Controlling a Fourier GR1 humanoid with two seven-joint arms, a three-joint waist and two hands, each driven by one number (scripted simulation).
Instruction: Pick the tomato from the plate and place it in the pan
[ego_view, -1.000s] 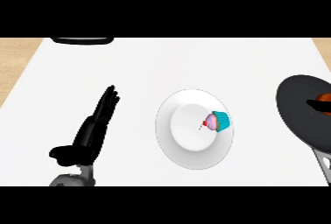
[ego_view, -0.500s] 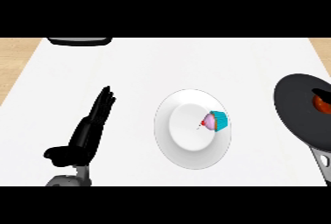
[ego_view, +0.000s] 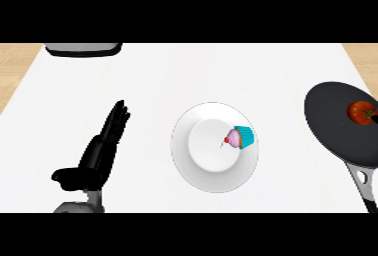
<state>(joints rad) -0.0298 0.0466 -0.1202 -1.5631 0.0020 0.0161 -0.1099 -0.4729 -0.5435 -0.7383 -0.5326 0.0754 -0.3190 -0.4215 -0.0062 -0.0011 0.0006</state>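
White counter top (ego_view: 221, 70), wood floor (ego_view: 15, 75) both sides, grey appliance (ego_view: 83, 48) at far edge

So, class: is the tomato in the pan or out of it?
In: the tomato sits on the dark pan, by its right edge.

My right hand drew back almost out of sight at the right edge, uncovering the tomato (ego_view: 362, 111), which now sat alone in the pan (ego_view: 332, 127). My left hand (ego_view: 100, 152) shifted slightly toward the lower left.
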